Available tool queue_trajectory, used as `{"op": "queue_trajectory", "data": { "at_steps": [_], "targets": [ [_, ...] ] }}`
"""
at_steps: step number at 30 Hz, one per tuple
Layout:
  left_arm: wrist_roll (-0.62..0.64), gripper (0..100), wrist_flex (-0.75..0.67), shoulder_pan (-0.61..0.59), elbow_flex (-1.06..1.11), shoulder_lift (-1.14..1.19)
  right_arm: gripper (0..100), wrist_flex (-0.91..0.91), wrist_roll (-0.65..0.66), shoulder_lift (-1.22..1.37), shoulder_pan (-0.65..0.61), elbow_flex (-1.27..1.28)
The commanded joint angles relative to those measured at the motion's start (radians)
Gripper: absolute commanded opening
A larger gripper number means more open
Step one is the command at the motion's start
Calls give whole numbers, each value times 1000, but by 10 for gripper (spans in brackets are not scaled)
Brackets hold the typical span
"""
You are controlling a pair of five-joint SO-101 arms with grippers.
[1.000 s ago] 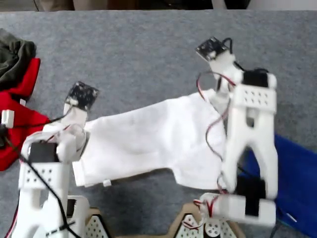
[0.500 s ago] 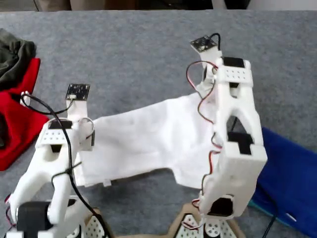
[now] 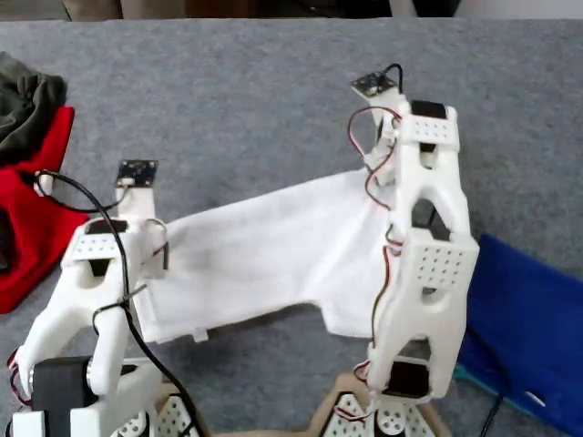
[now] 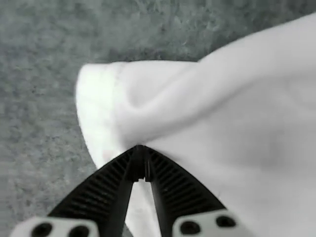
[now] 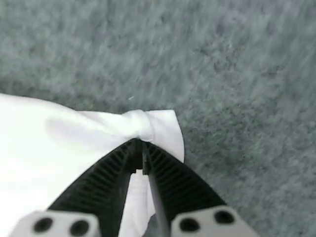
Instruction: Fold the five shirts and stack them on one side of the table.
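Left pincer [image 4: 141, 157] is clenched on a fold of the white shirt [image 3: 273, 255], its ribbed black jaws pressed together with the cloth bunched just ahead of their tips, near a hemmed edge. Right pincer [image 5: 138, 154] is likewise clamped on the same shirt, pinching a small gathered corner that juts out over the grey counter [image 3: 228, 91]. Seen from above, the white shirt lies spread across the middle of the counter between the two arms, the left arm at its near left end and the right arm at its far right corner. A red shirt [image 3: 32, 218] lies at the left edge with a dark green garment [image 3: 27, 100] partly on top of it. A blue shirt [image 3: 528, 337] lies at the right edge, beside the right arm.
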Motion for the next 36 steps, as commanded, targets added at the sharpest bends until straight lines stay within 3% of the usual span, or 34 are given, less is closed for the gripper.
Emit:
{"op": "queue_trajectory", "data": {
  "at_steps": [1,6,12,21,36],
  "targets": [
    [-12,19,32,-83,-72,1,6,28,12,7,28,-79],
    [-26,19,124,-101,-187,1,5,61,54,-38,2,-67],
    [44,19,218,-92,-422,5,5,38,60,-128,2,19],
    [71,20,34,-20,-344,131,5,-97,60,-288,-2,229],
    [71,20,68,-63,-446,363,6,-183,60,-208,-25,246]
  ]
}}
